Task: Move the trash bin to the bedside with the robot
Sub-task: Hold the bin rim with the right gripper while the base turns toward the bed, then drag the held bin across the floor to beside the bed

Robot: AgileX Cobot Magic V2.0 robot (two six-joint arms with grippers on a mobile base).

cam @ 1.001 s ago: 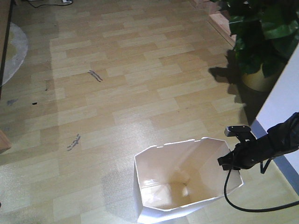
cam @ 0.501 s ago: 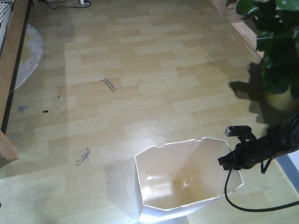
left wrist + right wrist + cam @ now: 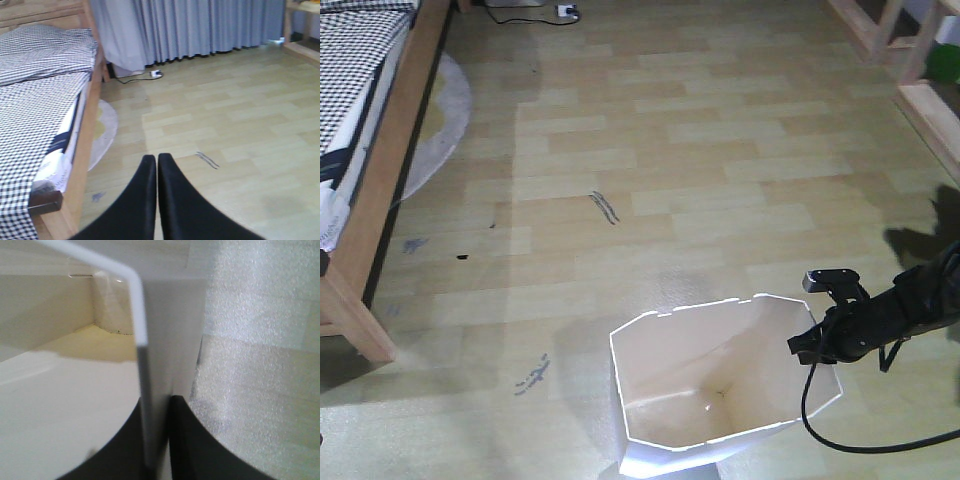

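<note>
One trash bin [image 3: 700,385] upright, mouth facing up.

No readable text, labels, brands or numbers on anything in any view.

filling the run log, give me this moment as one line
right gripper: shut on trash bin wall | left gripper: shut, empty | bed: front-left, apart from bin | status: bin not yet at bedside
</note>
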